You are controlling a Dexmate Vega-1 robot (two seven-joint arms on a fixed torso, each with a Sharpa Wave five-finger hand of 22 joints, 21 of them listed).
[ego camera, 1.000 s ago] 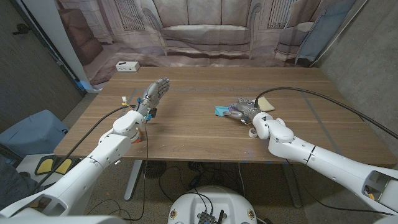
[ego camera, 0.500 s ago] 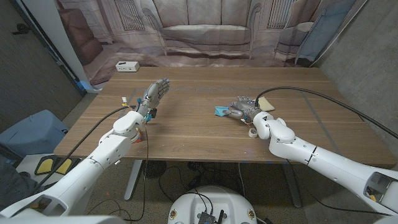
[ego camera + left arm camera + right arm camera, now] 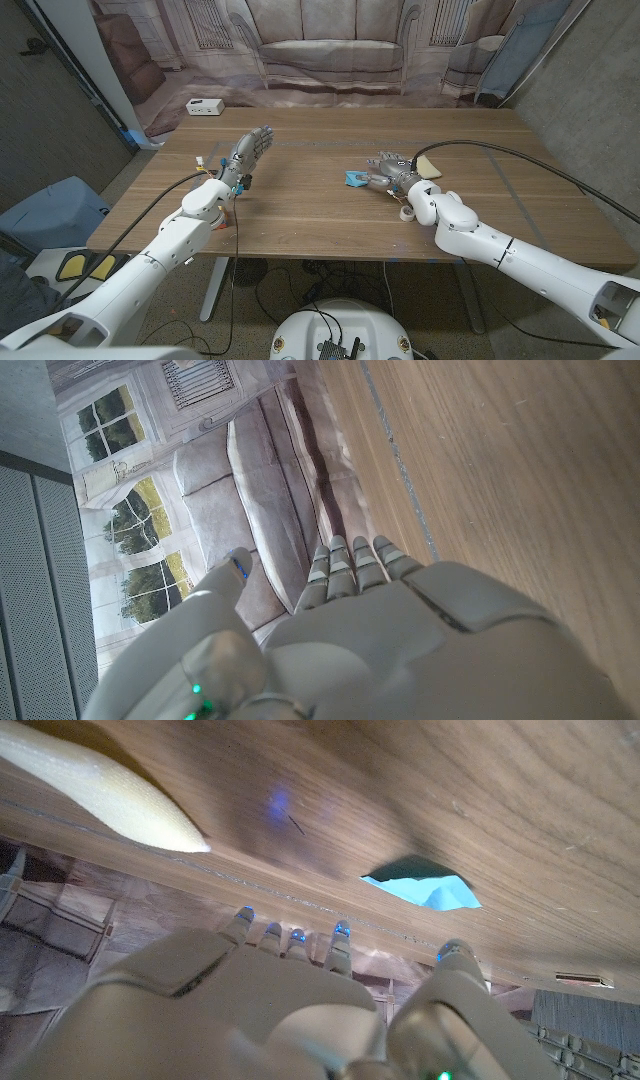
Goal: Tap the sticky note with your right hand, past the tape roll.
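Right hand (image 3: 388, 170) sits out over the middle of the table (image 3: 300, 210), fingers (image 3: 374, 166) spread and reaching toward the blue sticky note (image 3: 354, 179). In the head view the fingertips look just beside or on the note's near edge; contact cannot be confirmed. In the right wrist view the note (image 3: 425, 885) shows clear of the fingers (image 3: 290, 942), crumpled and lifted at 1 corner, so the hand probably hangs slightly above the wood. Nothing is gripped; the hand is loosely open, which suits a tap rather than a pick.

Tape roll (image 3: 407, 211) lies on the table beside the right forearm, nearer the robot than the hand, so the reach has gone past it as the task asks. A pale yellow wedge-shaped thing (image 3: 427, 165) lies next to the wrist on the far side, apart from the note.

Left hand (image 3: 250, 152) is raised on its own side, well apart from the note, fingers (image 3: 350, 565) straight and together-ish, holding nothing, likely parked out of the way. White box (image 3: 204, 106) sits at the table's far left corner.

Judgement: tap is at or near contact; the curled note could slide.
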